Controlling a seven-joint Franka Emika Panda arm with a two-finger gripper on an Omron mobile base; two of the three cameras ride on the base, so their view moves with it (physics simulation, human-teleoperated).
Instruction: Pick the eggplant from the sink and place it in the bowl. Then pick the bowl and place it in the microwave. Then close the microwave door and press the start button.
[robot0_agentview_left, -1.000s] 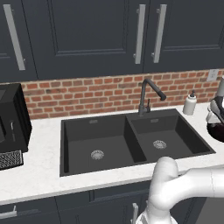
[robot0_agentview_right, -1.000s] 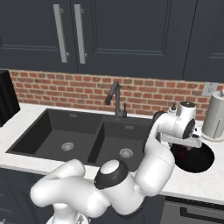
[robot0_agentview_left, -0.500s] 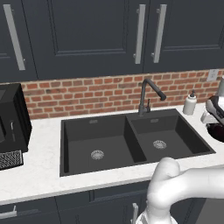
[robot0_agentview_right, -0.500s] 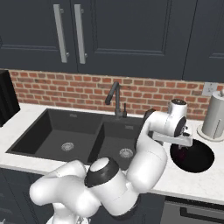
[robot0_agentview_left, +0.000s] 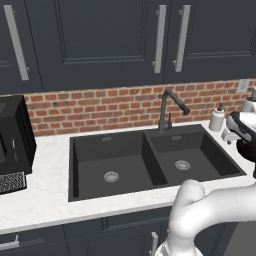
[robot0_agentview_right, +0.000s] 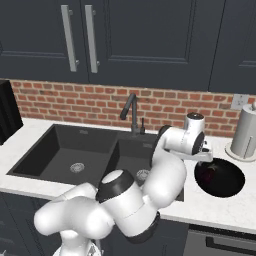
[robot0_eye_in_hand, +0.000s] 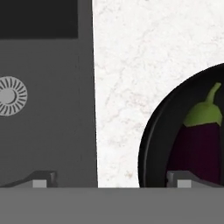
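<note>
The eggplant (robot0_eye_in_hand: 200, 146) lies in the bowl (robot0_agentview_right: 227, 185), apparently loose, beneath the gripper (robot0_eye_in_hand: 109, 180) with jaws spread wide.

Dark panelled cupboards (robot0_agentview_left: 100, 40) hang along the top of the wall, each door with an upright silver bar handle (robot0_agentview_left: 160, 37). Below them runs a red brick backsplash (robot0_agentview_left: 100, 107) with pale mortar lines. The bench (robot0_agentview_left: 45, 195) is white speckled stone, and dark drawer fronts (robot0_agentview_left: 30, 242) sit under its front edge. A black boxy appliance (robot0_agentview_left: 12, 140) with a mesh grille stands at the left end. At the right, a white wall socket (robot0_agentview_right: 239, 101) is set in the brick, with a paper towel roll (robot0_agentview_right: 246, 131) upright just below it and a small white bottle (robot0_agentview_left: 216, 119) against the wall. The light is even and soft.
</note>
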